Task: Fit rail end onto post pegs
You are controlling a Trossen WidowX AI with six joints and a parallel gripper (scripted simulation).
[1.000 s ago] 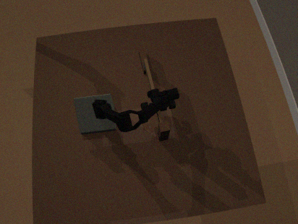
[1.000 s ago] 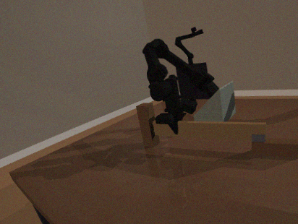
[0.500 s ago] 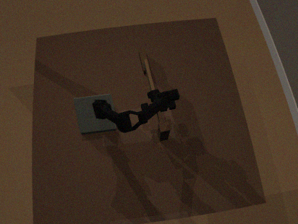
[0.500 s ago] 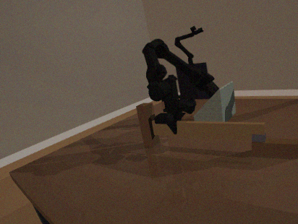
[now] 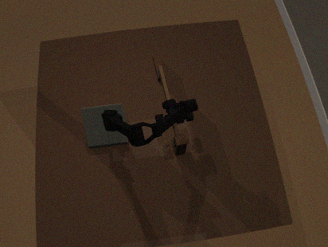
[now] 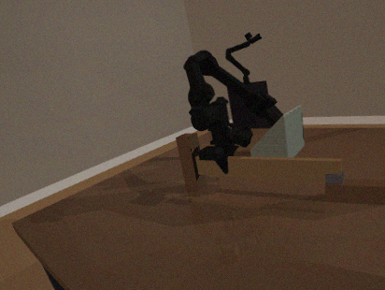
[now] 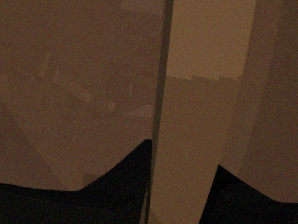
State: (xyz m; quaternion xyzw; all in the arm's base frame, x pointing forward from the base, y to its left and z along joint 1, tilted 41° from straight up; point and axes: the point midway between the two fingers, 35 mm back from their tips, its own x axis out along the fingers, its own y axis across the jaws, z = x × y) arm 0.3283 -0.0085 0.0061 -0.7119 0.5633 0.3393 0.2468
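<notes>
The long wooden rail [image 5: 164, 85] [image 6: 280, 169] [image 7: 207, 45] stands on edge and looks about level. My gripper [image 6: 224, 165] [image 7: 166, 147] is shut on it close to the post end, one finger on each side. The short wooden post [image 5: 181, 139] [image 6: 187, 161] stands upright at that end. In the exterior view the rail's end is right beside the post, with dark spots and a narrow dark strip at the joint. The pegs cannot be made out, nor whether the end touches. The rail's far end lies over the small bluish bracket block [image 6: 335, 179]; its seat there is partly hidden.
A pale green block [image 5: 93, 127] [image 6: 293, 136] is by the arm's base, to the side of the rail. The arm reaches over from it and covers part of the rail in the top view. A thin upright piece [image 5: 154, 65] is beside the rail's far end. Dark shadows cross the table.
</notes>
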